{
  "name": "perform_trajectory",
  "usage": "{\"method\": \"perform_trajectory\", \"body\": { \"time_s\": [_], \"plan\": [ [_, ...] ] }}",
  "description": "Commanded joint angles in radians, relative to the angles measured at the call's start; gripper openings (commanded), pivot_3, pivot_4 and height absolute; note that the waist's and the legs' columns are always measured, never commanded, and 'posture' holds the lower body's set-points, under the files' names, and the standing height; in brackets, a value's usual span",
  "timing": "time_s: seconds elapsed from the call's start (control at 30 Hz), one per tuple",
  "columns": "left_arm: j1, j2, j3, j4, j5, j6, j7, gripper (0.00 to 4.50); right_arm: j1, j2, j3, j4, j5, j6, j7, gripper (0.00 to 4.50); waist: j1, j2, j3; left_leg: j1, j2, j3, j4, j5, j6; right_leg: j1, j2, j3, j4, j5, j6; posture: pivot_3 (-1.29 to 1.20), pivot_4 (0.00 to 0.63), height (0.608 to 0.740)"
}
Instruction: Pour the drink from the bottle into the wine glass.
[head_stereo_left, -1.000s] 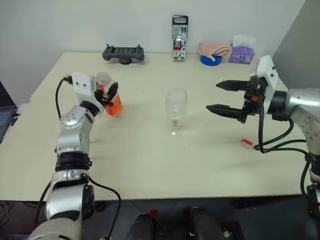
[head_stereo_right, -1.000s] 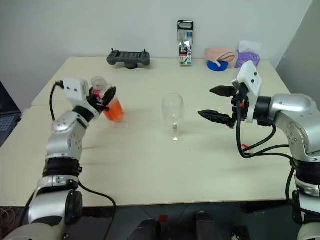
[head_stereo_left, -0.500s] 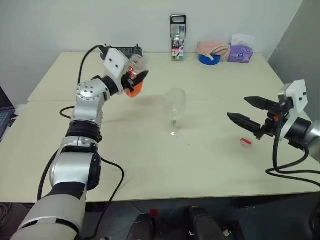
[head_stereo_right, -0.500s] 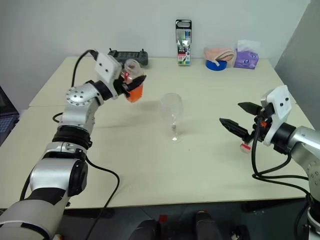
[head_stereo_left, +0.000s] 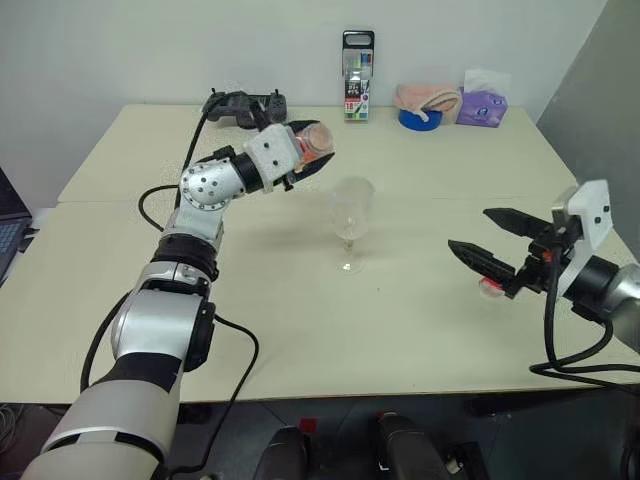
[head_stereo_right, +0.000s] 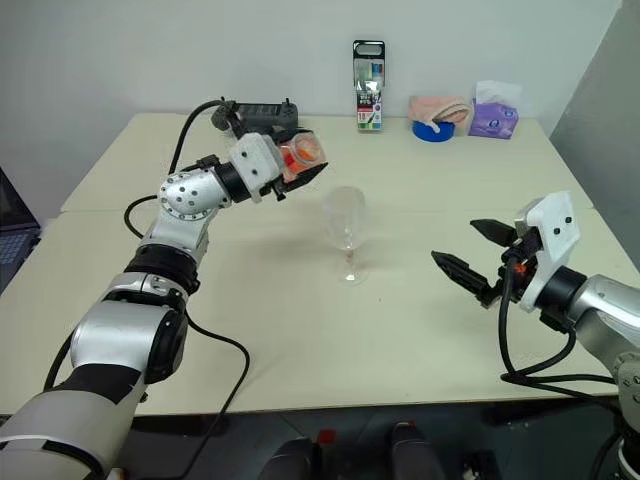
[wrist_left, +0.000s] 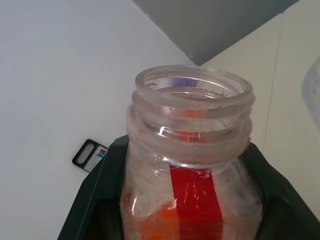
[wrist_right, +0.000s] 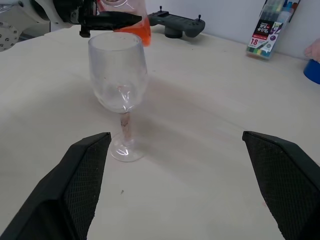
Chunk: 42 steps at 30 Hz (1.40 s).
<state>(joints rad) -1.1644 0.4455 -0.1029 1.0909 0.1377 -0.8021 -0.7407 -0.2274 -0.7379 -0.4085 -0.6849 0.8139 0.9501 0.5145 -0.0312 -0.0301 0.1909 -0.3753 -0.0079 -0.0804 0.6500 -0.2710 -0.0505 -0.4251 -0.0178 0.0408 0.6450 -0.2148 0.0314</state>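
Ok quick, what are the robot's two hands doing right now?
Left gripper: shut on the bottle.
Right gripper: open, holding nothing.

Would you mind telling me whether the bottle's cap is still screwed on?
No, the left wrist view shows the bottle with its threaded mouth bare and open, and orange-red drink low inside it.

You're looking at silver-grey jointed arms with black bands at the joints, each wrist capped by a white camera block. Loose black cables loop alongside both arms. Each gripper has two black, tapered fingers (head_stereo_left: 485, 255).
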Motion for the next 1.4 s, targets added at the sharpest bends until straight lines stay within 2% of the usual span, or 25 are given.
{"method": "perform_trajectory", "body": {
  "time_s": [0.03, 0.23, 0.33, 0.73, 0.93, 1.4],
  "plan": [
    [-0.047, 0.008, 0.0, -0.012, 0.021, -0.065, 0.058, 2.15, -0.014, -0.016, -0.017, -0.037, 0.037, -0.011, -0.017, 4.5, 0.0, 0.0, 0.0, 0.0, 0.0, 0.0, 0.0, 0.0, 0.0, 0.0, 0.0, 0.0, 0.0, 0.0, 0.0, 0.0, 0.15, 0.74],
    [-0.046, 0.025, -0.039, -0.006, 0.111, -0.127, 0.156, 2.15, -0.009, -0.036, 0.006, -0.027, 0.038, -0.028, -0.017, 4.5, 0.0, 0.0, 0.0, 0.0, 0.0, 0.0, 0.001, 0.0, 0.0, 0.0, 0.0, 0.0, 0.0, 0.0, 0.0, 0.0, 0.15, 0.74],
    [-0.05, 0.047, -0.071, -0.005, 0.194, -0.164, 0.254, 2.15, -0.034, -0.017, 0.021, -0.014, 0.047, -0.042, -0.028, 4.5, -0.001, 0.0, 0.0, 0.0, 0.0, 0.0, 0.001, 0.0, 0.0, 0.0, 0.0, 0.0, 0.001, 0.0, 0.0, 0.0, 0.15, 0.74],
    [-0.102, 0.077, -0.188, 0.0, 0.414, -0.222, 0.507, 2.15, -0.06, -0.009, 0.157, -0.03, -0.014, -0.083, -0.056, 4.5, 0.002, 0.0, 0.0, -0.005, -0.001, 0.0, 0.014, -0.002, 0.003, 0.0, 0.0, 0.001, 0.0, 0.003, 0.006, 0.0, 0.15, 0.74],
    [-0.134, 0.094, -0.231, 0.013, 0.484, -0.211, 0.605, 2.15, -0.077, -0.016, 0.166, -0.024, -0.017, -0.086, -0.058, 4.5, 0.002, 0.0, 0.0, -0.005, 0.0, 0.0, 0.014, -0.002, 0.003, 0.001, 0.0, 0.001, 0.001, 0.001, 0.01, 0.0, 0.15, 0.74],
    [-0.178, 0.121, -0.3, -0.001, 0.583, -0.207, 0.716, 2.15, -0.115, -0.013, 0.196, -0.016, -0.042, -0.085, -0.059, 4.5, 0.003, 0.0, 0.0, -0.005, -0.001, 0.0, 0.014, -0.002, 0.003, 0.0, 0.0, 0.001, 0.001, 0.002, 0.008, 0.0, 0.15, 0.74]
  ]
}}
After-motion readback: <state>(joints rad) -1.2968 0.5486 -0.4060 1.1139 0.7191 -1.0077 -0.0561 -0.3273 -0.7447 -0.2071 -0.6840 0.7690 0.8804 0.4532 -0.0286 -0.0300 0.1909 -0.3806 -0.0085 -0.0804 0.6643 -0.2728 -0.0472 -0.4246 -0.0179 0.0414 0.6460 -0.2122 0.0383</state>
